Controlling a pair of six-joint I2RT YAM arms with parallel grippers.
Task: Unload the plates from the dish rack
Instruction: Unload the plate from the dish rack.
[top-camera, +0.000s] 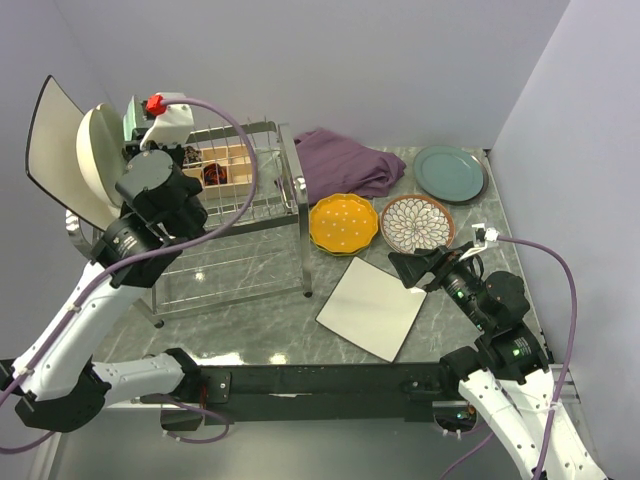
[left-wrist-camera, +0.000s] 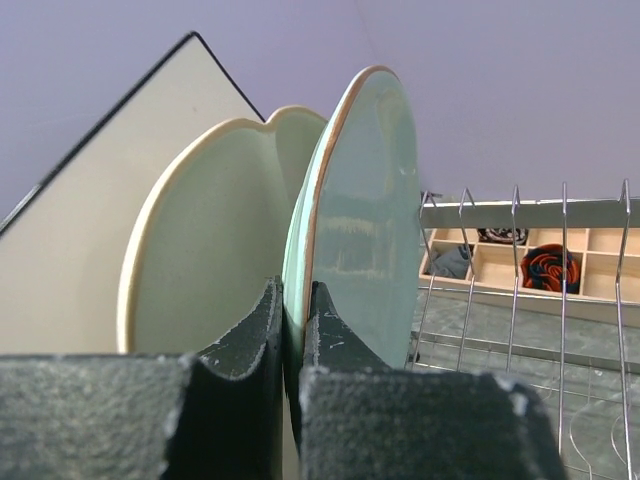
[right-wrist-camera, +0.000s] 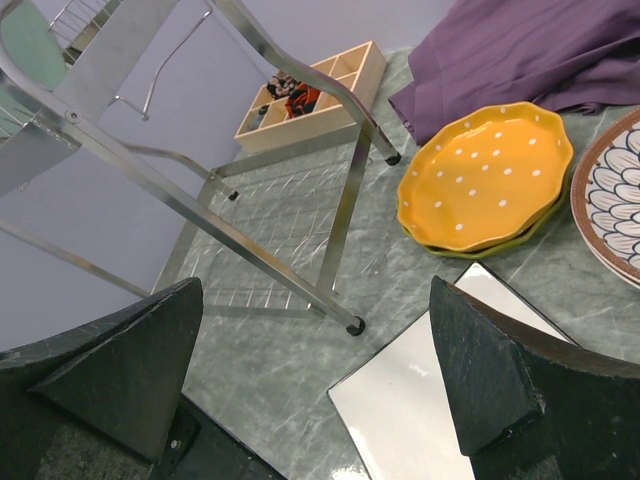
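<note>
Plates on bench: at least six. One teal plate (top-camera: 450, 173) stacked on one dark plate, one patterned plate (top-camera: 417, 222), one orange plate (top-camera: 343, 223) stacked on one lime plate (right-wrist-camera: 505, 245), one white square plate (top-camera: 372, 307). Plates in rack (top-camera: 299, 215): three for sure. One big square plate (top-camera: 50, 140), one cream plate (top-camera: 95, 150), one pale green plate (left-wrist-camera: 365, 220). The cream one's rim is notched like a heart. One rack. One purple cloth (top-camera: 345, 165). One wooden box (top-camera: 228, 165). Two grippers: left gripper (left-wrist-camera: 294, 300), right gripper (right-wrist-camera: 315, 290).
</note>
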